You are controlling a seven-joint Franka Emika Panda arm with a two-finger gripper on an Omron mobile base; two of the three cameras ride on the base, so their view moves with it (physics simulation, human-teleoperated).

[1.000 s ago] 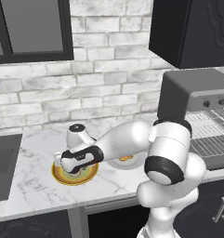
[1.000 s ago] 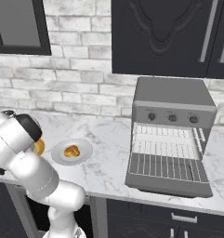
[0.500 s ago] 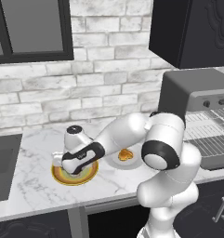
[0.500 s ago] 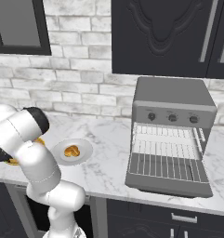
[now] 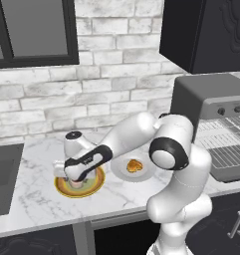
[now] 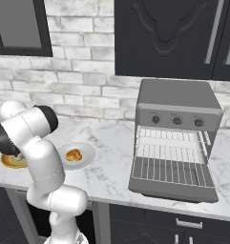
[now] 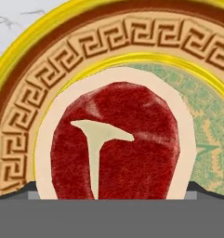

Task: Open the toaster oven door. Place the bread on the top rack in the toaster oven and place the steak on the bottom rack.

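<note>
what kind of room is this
A rendered kitchen, by the look of it: a marble counter against a brick wall, a toaster oven standing open, and a steak on a patterned plate.

The robot is a glossy white arm [image 5: 141,132] built of fat, rounded tubular segments, some joints marked by a dark grey to black ring or cap. Its thick white column base [image 6: 59,205] swells into bulbous shoulders. A black band wraps the wrist segment, and a round dark cap tops the white hand. Two small dark finger tips [image 7: 204,192] have sloped upper edges.
</note>
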